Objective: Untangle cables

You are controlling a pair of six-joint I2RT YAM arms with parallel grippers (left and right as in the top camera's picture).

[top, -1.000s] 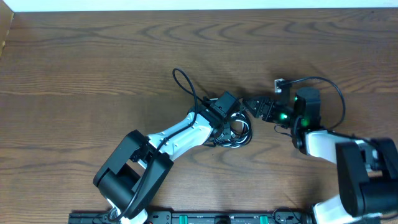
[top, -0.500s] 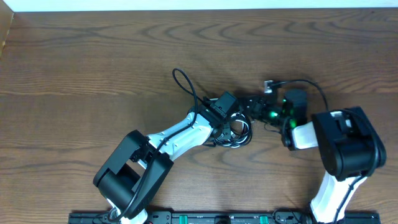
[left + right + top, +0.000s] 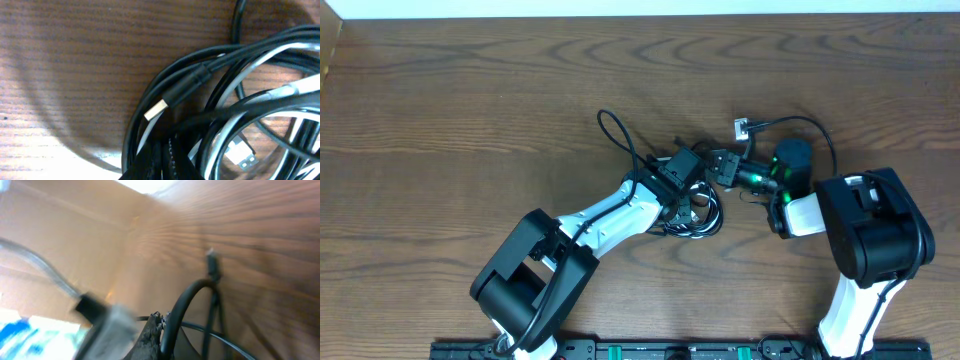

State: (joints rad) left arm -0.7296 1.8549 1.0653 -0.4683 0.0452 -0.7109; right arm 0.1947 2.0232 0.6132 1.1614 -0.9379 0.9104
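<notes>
Since a second ago the right arm has swung in from the right edge, and the right gripper (image 3: 717,165) has slid left up to the tangle, its jaws going from wide apart to clamped together. In the right wrist view a black cable (image 3: 186,299) arches up from just at the fingertips. The view is too blurred to tell whether that cable is actually pinched. A small dark plug end (image 3: 214,266) hangs against the table (image 3: 270,235) behind it. The left gripper (image 3: 692,198) has not shifted. It is closed too, with its tip pressed down into the bundle, though which strand it has hold of, if any, cannot be told. Its wrist camera looks straight into the knot: the black cables (image 3: 150,100) curl in overlapping loops, one ending in a USB plug (image 3: 156,109) with bare metal showing, and the white cable (image 3: 295,87) threads through them on the right. From overhead the tangle (image 3: 705,215) lies near the table's middle, between the two grippers.
</notes>
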